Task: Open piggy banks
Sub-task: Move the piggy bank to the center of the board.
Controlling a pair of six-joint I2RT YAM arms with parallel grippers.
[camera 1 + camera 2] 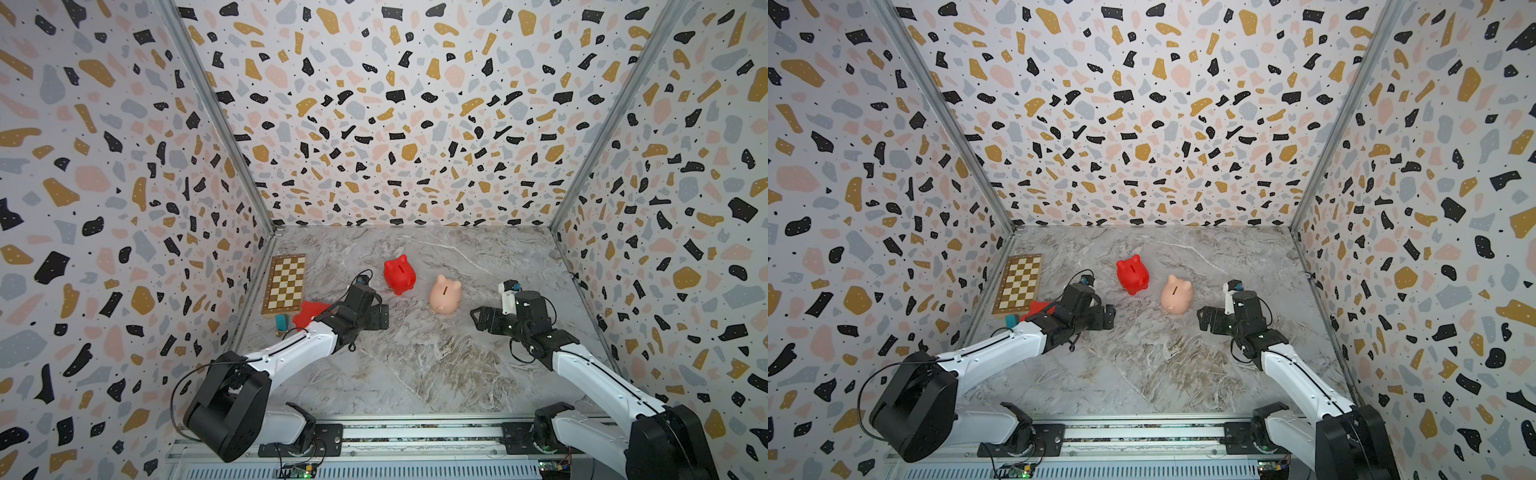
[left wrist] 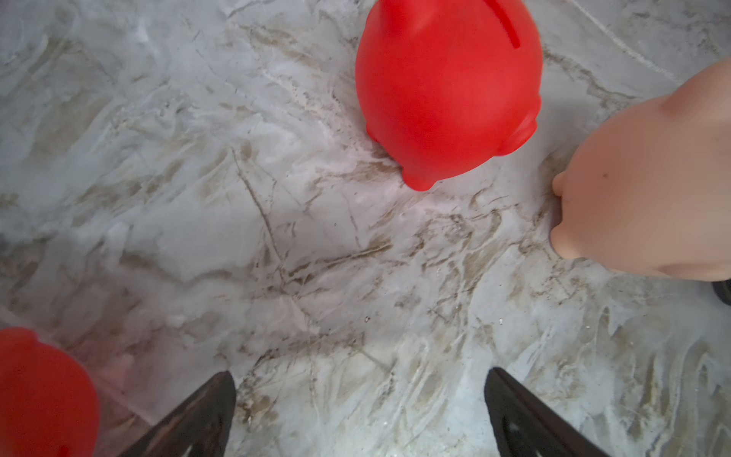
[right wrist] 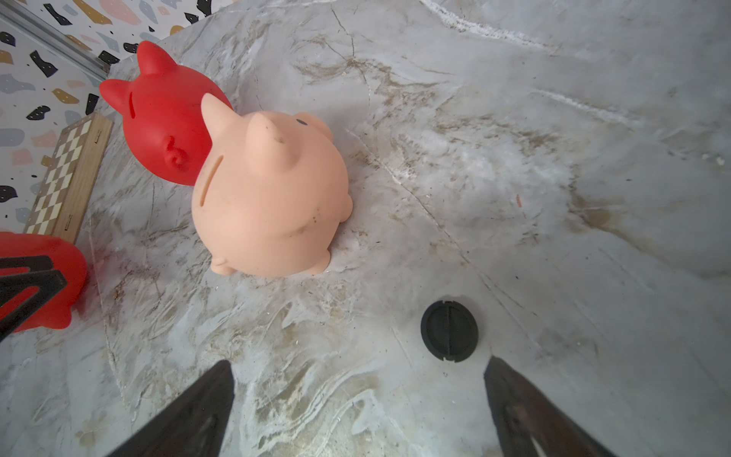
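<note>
Down by the front rail, both arms reached out over the marble table. The left gripper had its jaws spread wide with nothing between them, and the right gripper was just as wide and just as empty.

Just ahead of the right gripper a round black plug lay loose and flat on the table. Whose belly it belonged to, I couldn't tell.

Beyond it the peach piggy bank stood on its feet, slot up, its underside hidden. A red piggy bank stood a little farther back and to the left, close to the peach one but seemingly not touching.

The second red piggy bank sat off behind the left arm, half hidden, near the chessboard against the left wall.

These pigs looked hollow, light and smooth, so I reckoned they would skid or roll under a careless push. Their round flanks gave little to bite on. The surest hold seemed to be across the widest part of the body, one gripper steadying while the other worked the belly plug once the pig was tipped over.
</note>
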